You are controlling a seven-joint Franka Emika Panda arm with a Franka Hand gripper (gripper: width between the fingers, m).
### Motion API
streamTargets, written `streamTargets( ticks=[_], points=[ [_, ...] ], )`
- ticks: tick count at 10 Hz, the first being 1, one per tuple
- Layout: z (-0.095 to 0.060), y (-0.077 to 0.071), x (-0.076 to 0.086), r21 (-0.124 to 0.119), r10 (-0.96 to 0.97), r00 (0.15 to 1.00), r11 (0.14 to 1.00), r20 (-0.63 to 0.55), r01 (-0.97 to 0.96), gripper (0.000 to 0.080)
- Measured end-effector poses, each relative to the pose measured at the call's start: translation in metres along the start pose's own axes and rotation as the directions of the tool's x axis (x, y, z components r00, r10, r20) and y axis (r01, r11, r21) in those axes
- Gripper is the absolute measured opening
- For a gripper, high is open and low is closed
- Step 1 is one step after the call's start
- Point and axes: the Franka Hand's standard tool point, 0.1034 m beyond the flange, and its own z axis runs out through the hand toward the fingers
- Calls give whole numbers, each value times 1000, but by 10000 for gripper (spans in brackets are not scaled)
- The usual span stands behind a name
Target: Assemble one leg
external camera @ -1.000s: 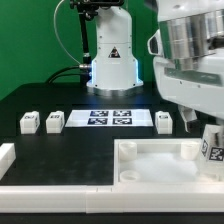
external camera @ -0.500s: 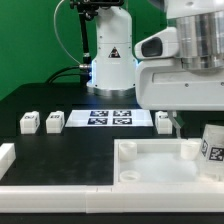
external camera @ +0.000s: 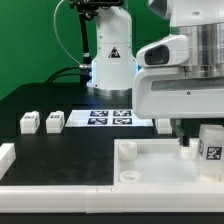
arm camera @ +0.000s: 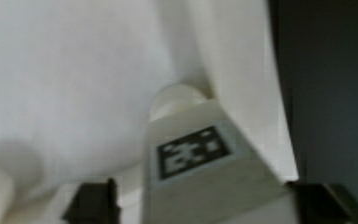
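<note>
My gripper [external camera: 203,132] is at the exterior view's right, over the right end of the large white tray-like piece [external camera: 150,168]. It is open around a leg [external camera: 211,148], a small white block with a square marker, standing in the tray's far right corner. In the wrist view the leg [arm camera: 208,150] sits between the two dark fingertips of the gripper [arm camera: 202,205], with the tray's white surface behind it. Two more legs [external camera: 29,122] [external camera: 54,121] stand at the left on the black table. A third leg [external camera: 163,122] stands partly behind my hand.
The marker board [external camera: 110,118] lies flat behind the tray. The robot base [external camera: 112,62] stands at the back centre. A white part [external camera: 5,155] shows at the left edge, and a low white strip runs along the table's front.
My hand has come lower and its body has swung toward the exterior view's left. The leg has straightened from its tilt in the tray's right corner.
</note>
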Motion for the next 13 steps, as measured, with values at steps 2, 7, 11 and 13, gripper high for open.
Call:
streamTargets(
  ticks=[2, 7, 11, 13],
  points=[
    [0, -1, -1, 8, 145, 989, 989, 5, -145, 292],
    [1, 2, 0, 82, 858, 512, 509, 26, -857, 292],
    [1, 2, -1, 75, 774, 633, 631, 12, -772, 294],
    [-4, -8, 1, 7, 413, 911, 911, -2, -413, 385]
  ],
)
